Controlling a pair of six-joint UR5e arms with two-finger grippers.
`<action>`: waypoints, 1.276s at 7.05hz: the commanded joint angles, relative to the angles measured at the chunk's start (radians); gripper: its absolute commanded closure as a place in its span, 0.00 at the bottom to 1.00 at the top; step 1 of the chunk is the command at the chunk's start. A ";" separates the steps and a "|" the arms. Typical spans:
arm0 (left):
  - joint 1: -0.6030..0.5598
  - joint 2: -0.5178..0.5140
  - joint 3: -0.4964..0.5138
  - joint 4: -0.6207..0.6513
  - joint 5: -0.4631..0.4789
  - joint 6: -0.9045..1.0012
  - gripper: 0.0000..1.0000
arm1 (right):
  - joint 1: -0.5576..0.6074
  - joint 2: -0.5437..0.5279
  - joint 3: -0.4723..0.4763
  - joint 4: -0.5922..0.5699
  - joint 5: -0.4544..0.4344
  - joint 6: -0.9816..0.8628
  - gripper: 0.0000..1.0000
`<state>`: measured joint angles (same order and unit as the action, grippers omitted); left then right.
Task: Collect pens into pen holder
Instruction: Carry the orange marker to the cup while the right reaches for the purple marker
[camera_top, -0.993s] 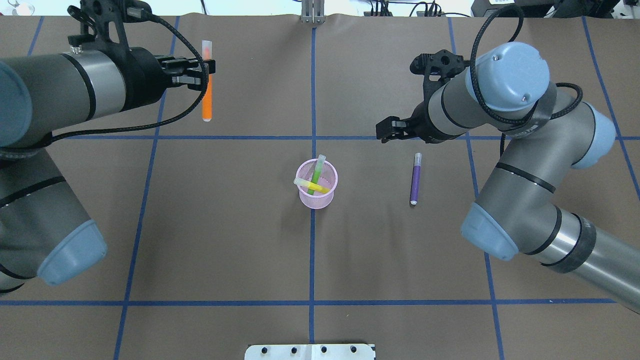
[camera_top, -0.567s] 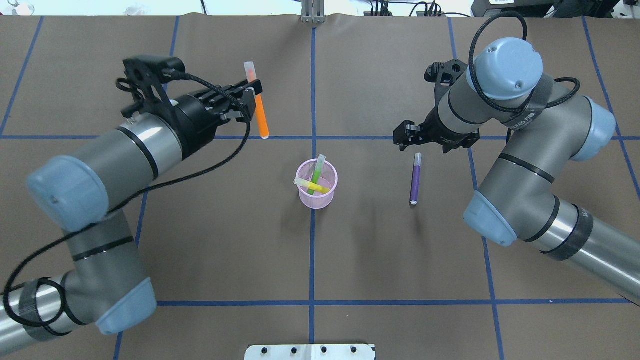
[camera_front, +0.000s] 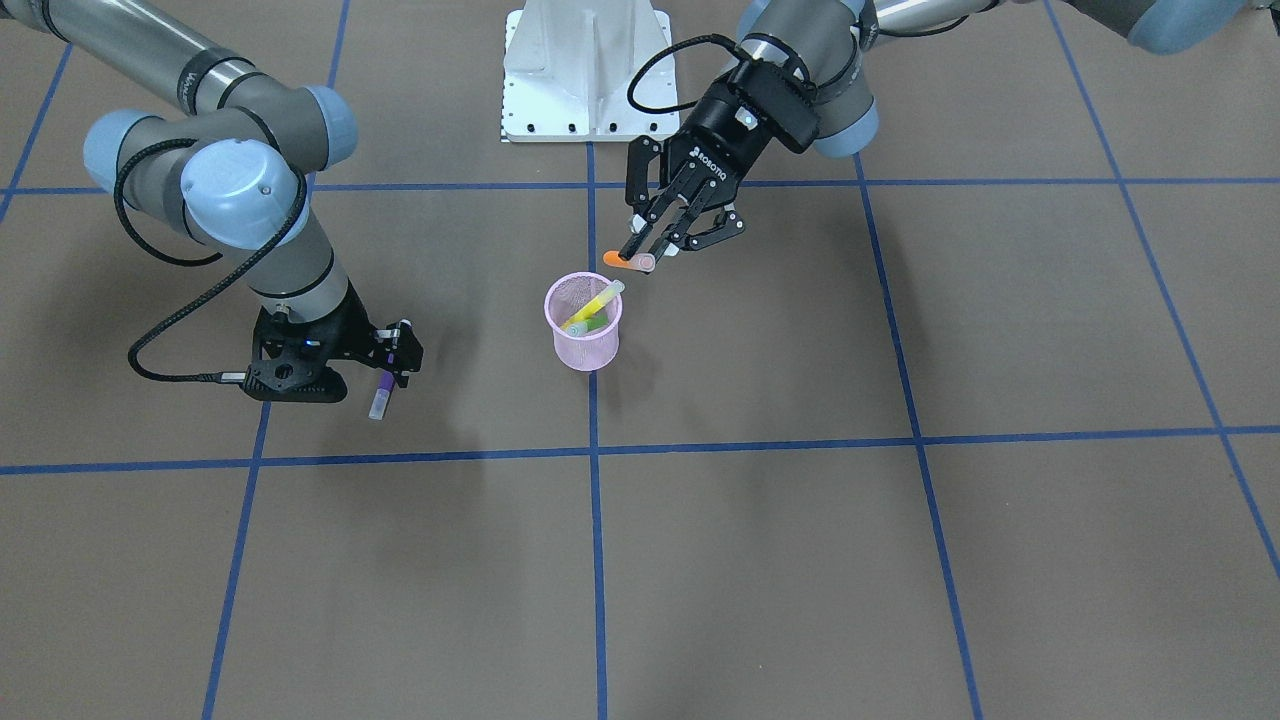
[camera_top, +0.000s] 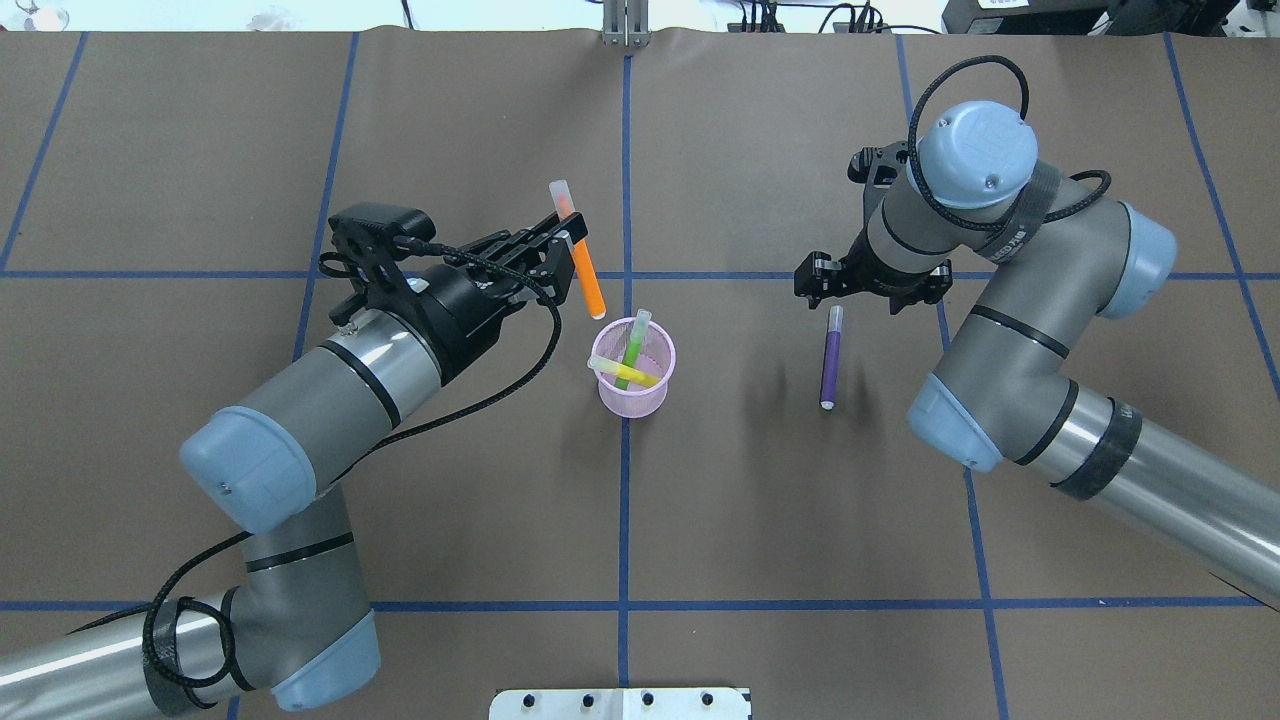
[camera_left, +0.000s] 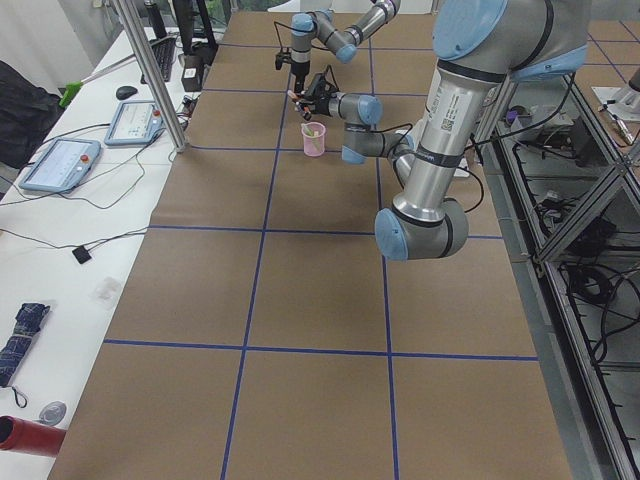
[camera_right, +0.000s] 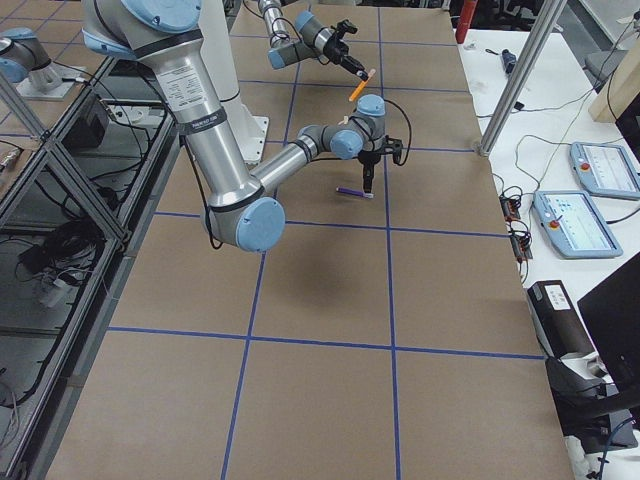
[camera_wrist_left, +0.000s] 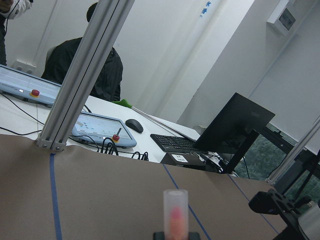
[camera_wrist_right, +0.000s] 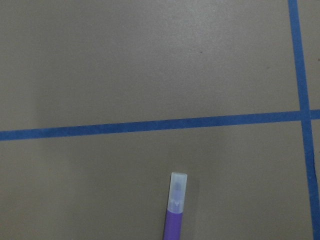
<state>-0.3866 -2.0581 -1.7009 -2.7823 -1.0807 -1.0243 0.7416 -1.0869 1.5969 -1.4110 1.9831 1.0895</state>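
The pink mesh pen holder (camera_top: 632, 398) (camera_front: 584, 350) stands at the table's centre with a green pen (camera_top: 633, 347) and a yellow pen (camera_top: 626, 373) leaning inside. My left gripper (camera_top: 567, 238) (camera_front: 648, 256) is shut on an orange pen (camera_top: 585, 275) (camera_front: 622, 260), held in the air just left of the holder's rim and slightly beyond it, pale cap (camera_wrist_left: 175, 212) pointing away. A purple pen (camera_top: 830, 362) (camera_front: 379, 401) (camera_wrist_right: 174, 210) lies flat on the table to the holder's right. My right gripper (camera_front: 397, 355) hangs open, pointing down over that pen's cap end.
Blue tape lines cross the brown table cover. The white base plate (camera_front: 588, 70) (camera_top: 620, 703) sits at the robot's edge. A white table along the far side carries tablets (camera_left: 62, 163) and cables. A person in a dark jacket (camera_wrist_left: 102, 65) sits behind a metal post (camera_wrist_left: 85, 75).
My left arm has swung the orange pen from the far left in to beside the holder. My right gripper has shifted over the purple pen's cap end.
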 joint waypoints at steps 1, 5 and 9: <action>0.005 -0.025 0.033 -0.002 0.001 -0.002 1.00 | -0.001 0.024 -0.074 0.032 0.006 0.006 0.01; 0.005 -0.028 0.041 -0.002 -0.005 -0.003 1.00 | -0.011 0.024 -0.089 0.027 0.072 0.030 0.13; 0.005 -0.028 0.049 -0.002 -0.007 -0.003 1.00 | -0.031 0.022 -0.090 0.023 0.072 0.032 0.43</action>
<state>-0.3819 -2.0864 -1.6536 -2.7842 -1.0875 -1.0278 0.7117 -1.0633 1.5065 -1.3868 2.0553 1.1211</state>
